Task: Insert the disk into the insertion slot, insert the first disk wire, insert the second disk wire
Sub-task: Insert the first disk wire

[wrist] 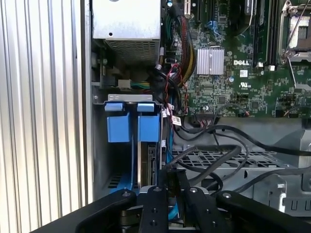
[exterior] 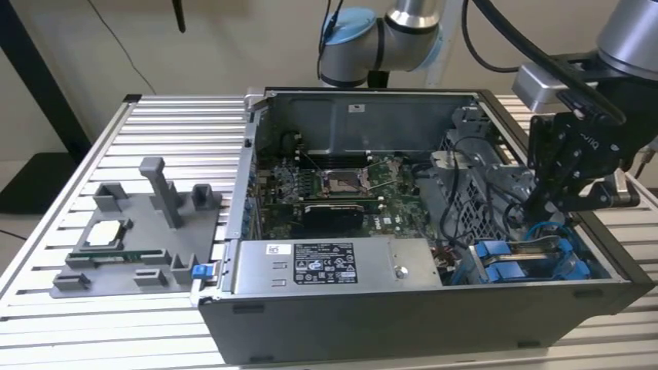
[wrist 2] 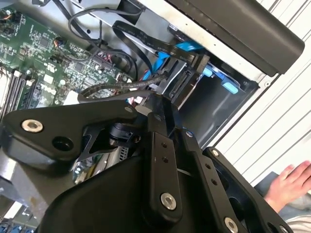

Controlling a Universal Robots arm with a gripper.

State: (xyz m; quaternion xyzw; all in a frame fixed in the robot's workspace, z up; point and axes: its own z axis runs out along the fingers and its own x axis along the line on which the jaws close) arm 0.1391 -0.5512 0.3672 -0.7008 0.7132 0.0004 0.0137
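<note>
End effector (wrist: 171,180) of mine, closed, hangs inside the open computer case (exterior: 411,324) on the slatted counter (exterior: 154,116), above the insertion slot (wrist: 99,141) where the disk (wrist: 148,130) sits beside another blue carrier (wrist: 118,129), among black cables (wrist: 218,160).

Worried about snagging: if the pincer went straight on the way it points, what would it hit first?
Probably the black cables looped just ahead of the pincer, with the blue carrier fronts beyond. Depth is unclear, so this is a guess.
</note>
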